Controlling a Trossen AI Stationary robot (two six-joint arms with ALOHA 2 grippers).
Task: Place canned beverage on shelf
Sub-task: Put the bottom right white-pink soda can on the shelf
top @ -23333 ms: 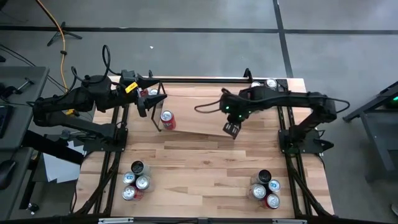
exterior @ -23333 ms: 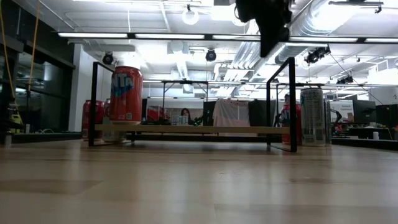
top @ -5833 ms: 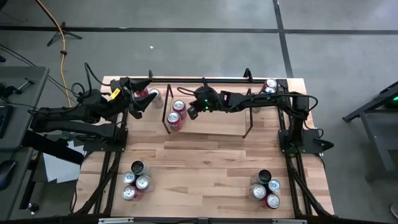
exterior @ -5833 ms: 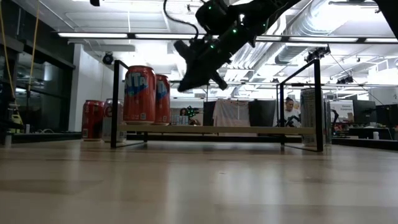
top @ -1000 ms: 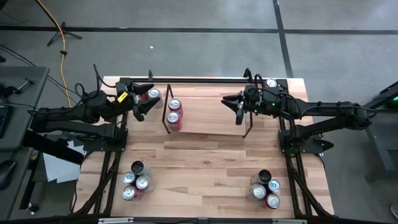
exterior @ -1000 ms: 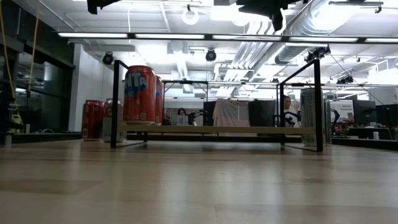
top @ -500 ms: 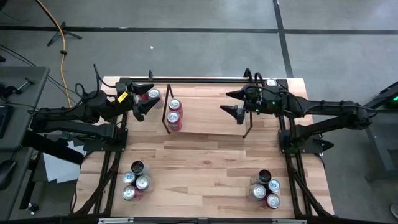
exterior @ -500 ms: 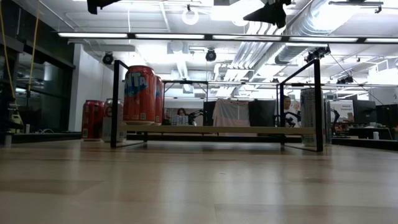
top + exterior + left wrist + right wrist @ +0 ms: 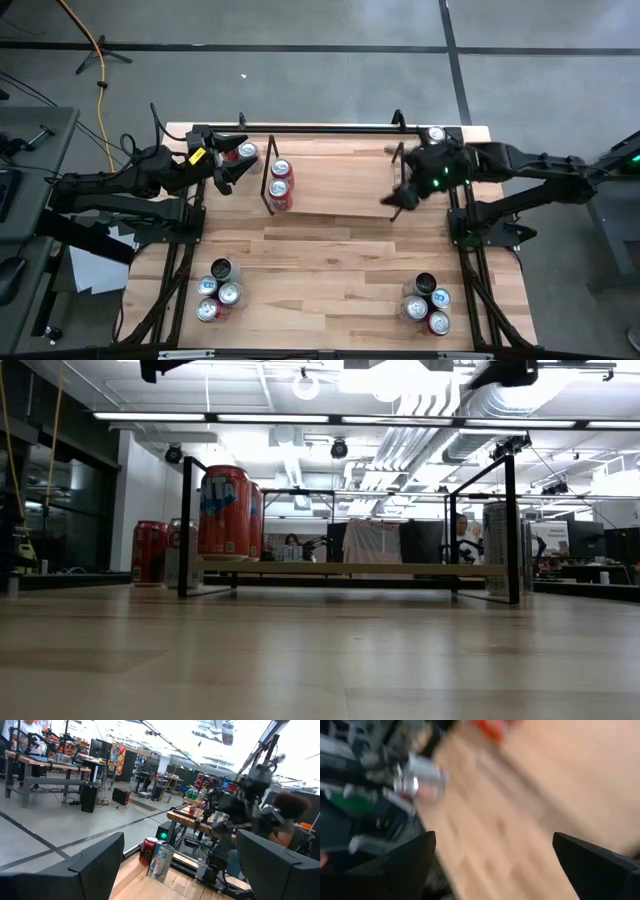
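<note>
Shelf [image 9: 330, 180] near table's [image 9: 330, 270] far edge, two red cans [image 9: 280, 183] upright on its left end. Right gripper [image 9: 394, 178] above shelf's right end, fingers spread wide, nothing between. Left gripper [image 9: 232, 162] near far-left corner, fingers apart, empty, high above cans there [image 9: 240, 152]. Can clusters at both near corners [image 9: 217, 290].

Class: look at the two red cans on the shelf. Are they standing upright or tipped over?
Upright. In the high view both red cans show round tops on the shelf; the low view shows them standing vertically.
</note>
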